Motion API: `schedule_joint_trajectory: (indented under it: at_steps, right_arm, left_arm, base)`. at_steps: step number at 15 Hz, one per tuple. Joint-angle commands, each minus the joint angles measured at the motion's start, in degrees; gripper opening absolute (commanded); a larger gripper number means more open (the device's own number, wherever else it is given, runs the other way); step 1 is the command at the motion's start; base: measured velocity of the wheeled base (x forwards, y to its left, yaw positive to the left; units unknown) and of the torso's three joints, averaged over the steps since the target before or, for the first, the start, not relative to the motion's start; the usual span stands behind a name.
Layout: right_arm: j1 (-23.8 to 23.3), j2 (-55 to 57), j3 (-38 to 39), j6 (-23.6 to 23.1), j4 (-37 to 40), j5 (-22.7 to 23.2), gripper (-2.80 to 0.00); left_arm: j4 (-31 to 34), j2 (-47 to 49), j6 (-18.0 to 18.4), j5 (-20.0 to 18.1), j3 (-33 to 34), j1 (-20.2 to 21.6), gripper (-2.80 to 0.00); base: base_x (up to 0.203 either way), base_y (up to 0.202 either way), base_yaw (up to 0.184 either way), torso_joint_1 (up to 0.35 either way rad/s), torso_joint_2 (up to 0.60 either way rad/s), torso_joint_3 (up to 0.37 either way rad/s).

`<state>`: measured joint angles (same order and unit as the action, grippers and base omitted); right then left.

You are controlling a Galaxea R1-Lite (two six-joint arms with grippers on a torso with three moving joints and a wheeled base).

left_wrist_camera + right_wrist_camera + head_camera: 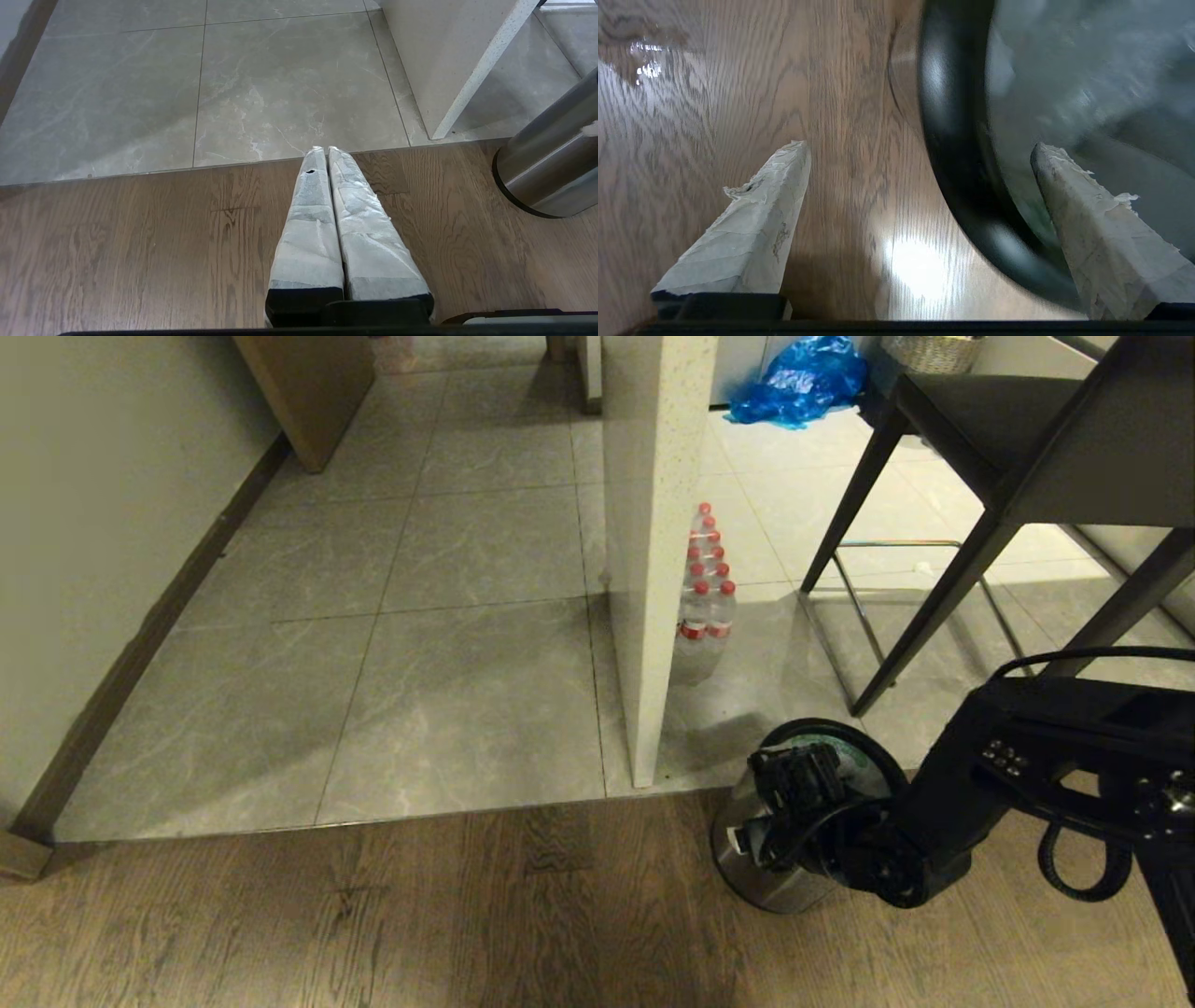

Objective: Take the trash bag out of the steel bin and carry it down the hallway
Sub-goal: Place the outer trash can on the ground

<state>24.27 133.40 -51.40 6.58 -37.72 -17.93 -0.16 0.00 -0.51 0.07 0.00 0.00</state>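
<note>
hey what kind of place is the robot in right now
Probably a home, near a kitchen or dining counter: a tall dark stool by a pale stone counter panel, a pack of water bottles on grey tile floor, and a steel bin.

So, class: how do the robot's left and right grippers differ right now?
The left gripper has its fingers pressed shut, while the right gripper has its fingers spread wide. The left hangs over bare wood floor; the right straddles the steel bin's black rim. Both have pale tape-wrapped fingers and hold nothing.
</note>
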Motion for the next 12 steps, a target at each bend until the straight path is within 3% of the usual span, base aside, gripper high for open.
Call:
schedule_joint_trajectory:
  at_steps: [1,12]
  right_arm:
    - [0.0,2.2,-0.3,-0.1,-1.4,0.0,-2.8]
    - [-0.3,-3.7,0.5,-3.7,-1.8,-2.4,-2.8]
  left_arm:
    - [0.0,-0.1,0.0,0.0,0.0,0.0,-2.8]
    - [0.0,-0.1,0.0,0.0,0.0,0.0,-2.8]
  base:
    - [0.0,0.0,0.0,0.0,0.0,0.0]
    - [0.0,0.0,0.0,0.0,0.0,0.0]
